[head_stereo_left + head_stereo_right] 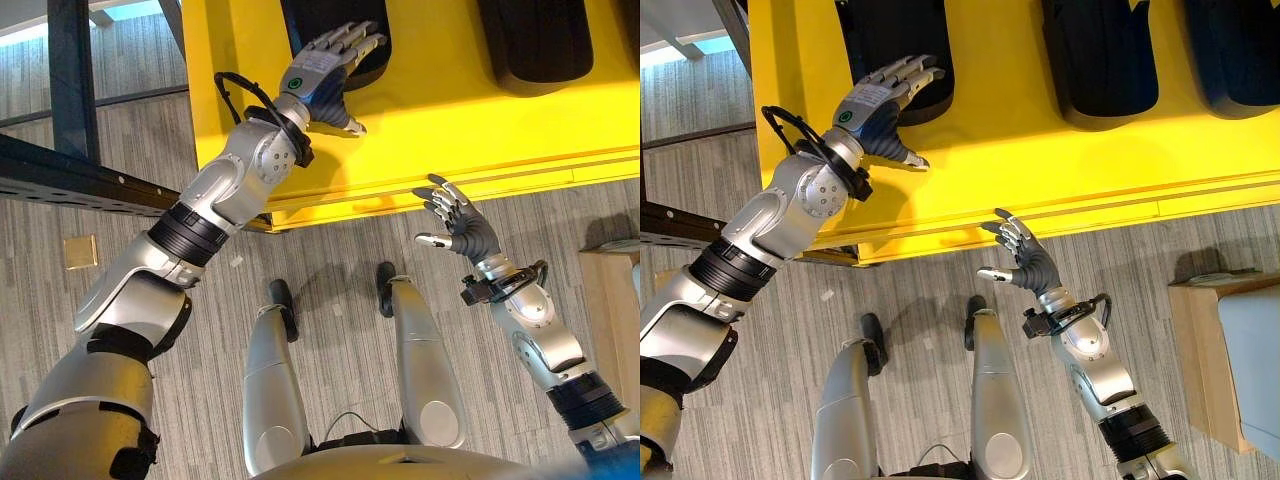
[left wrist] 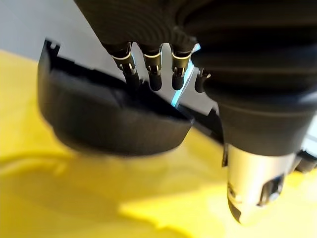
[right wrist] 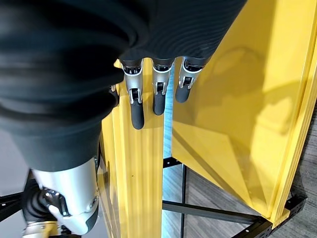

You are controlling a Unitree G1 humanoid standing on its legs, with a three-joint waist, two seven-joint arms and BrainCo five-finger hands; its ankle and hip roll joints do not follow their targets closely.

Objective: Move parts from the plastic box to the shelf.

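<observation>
Parts, black moulded shells, lying in a row on the yellow shelf (image 1: 1060,170), long axes running away from its front edge: leftmost part (image 1: 895,40) directly under the left hand (image 1: 885,95), a second part (image 1: 1100,55) near the middle, a third (image 1: 1240,50) off to the right. Left hand nearer by far, fingers straight and hovering just above the leftmost part's near end, gripping nothing. Right hand (image 1: 1025,255) empty, fingers spread, hovering just in front of the shelf's front edge, well apart from every part.
</observation>
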